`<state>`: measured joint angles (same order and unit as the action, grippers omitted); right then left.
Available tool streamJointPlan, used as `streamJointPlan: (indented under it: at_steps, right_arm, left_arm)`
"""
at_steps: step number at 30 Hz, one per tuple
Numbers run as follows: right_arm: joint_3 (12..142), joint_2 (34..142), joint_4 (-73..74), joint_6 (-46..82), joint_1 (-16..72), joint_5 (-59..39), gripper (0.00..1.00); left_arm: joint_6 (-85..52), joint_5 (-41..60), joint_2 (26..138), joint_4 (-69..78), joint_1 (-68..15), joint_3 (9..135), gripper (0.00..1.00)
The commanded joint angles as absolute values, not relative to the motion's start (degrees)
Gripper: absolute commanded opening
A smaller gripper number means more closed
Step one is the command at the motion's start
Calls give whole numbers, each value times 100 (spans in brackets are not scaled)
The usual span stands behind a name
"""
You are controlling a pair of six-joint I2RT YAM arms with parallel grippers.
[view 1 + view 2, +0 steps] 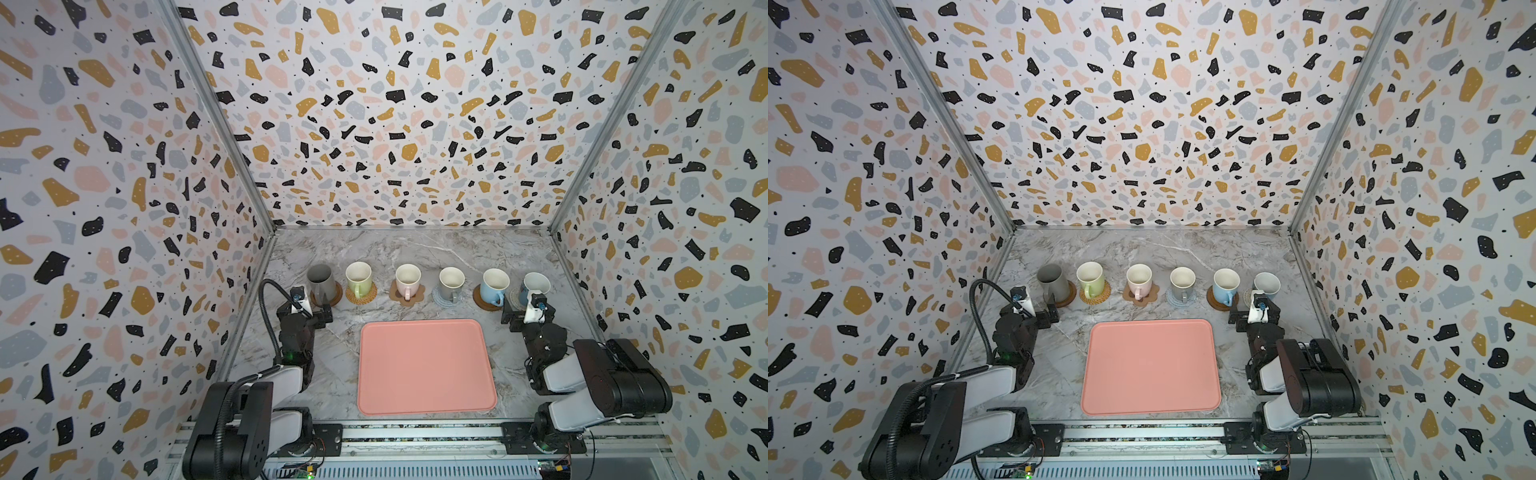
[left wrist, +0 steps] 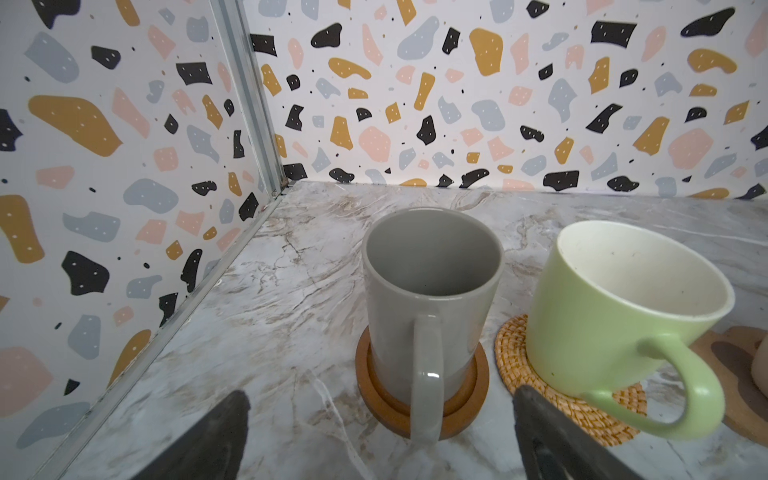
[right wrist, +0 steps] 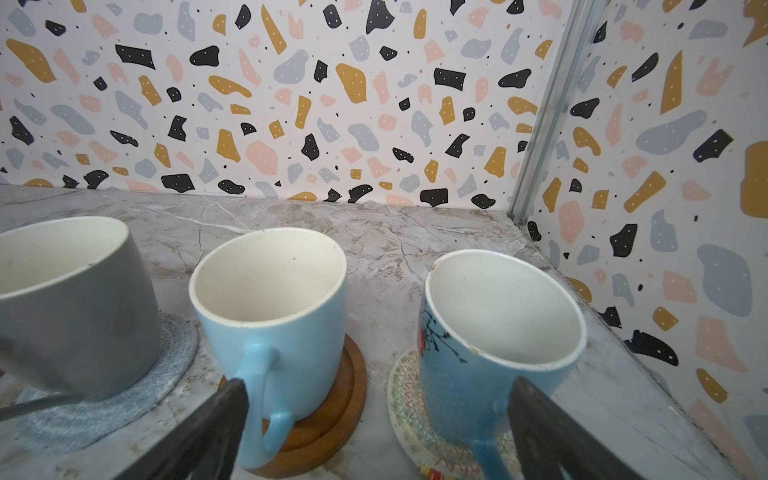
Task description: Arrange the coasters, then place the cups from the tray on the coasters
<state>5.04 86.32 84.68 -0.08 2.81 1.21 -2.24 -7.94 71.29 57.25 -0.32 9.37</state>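
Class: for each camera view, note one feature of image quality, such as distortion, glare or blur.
Both top views: the wide lens splays the walls; even light, no glare on the tray. Left wrist view: a glint on the handle of the dark grey mug; the fingers of the left gripper look soft. Right wrist view: the grey-beige mug leans, stretched at the edge.

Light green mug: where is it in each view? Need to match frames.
Top view: light green mug, second from the left in the mug row, on the rattan coaster.
Top view: same slot.
Left wrist: close up, handle toward the camera.
Right wrist: not in it.
Shared landmark: the dark grey mug beside it, seen in both top views and the left wrist view.
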Motion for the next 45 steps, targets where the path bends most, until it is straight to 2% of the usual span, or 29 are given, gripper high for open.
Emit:
streamJointPlan:
  at_steps: [1, 7, 26, 32, 34, 45]
  right_arm:
    - [669, 8617, 8348, 0, 308, 98, 99]
    - [669, 8611, 8348, 9, 312, 105, 99]
    - [728, 8621, 8240, 24, 300, 81, 99]
    - [745, 8622, 8205, -2, 300, 2, 99]
    - [770, 8621, 8165, 0, 301, -8, 99]
    - [929, 8626, 7884, 32, 290, 111, 99]
  left_arm:
    - [-356, -752, 7334, 6455, 8, 899, 99]
    - [-273, -618, 7829, 6574, 0, 1107, 99]
    - [-9, -381, 7866, 6618, -114, 1070, 100]
    - [17, -105, 8113, 7439, -114, 772, 100]
    - [118, -137, 7982, 7012, -116, 861, 99]
    - [88, -110, 8027, 7137, -114, 844, 99]
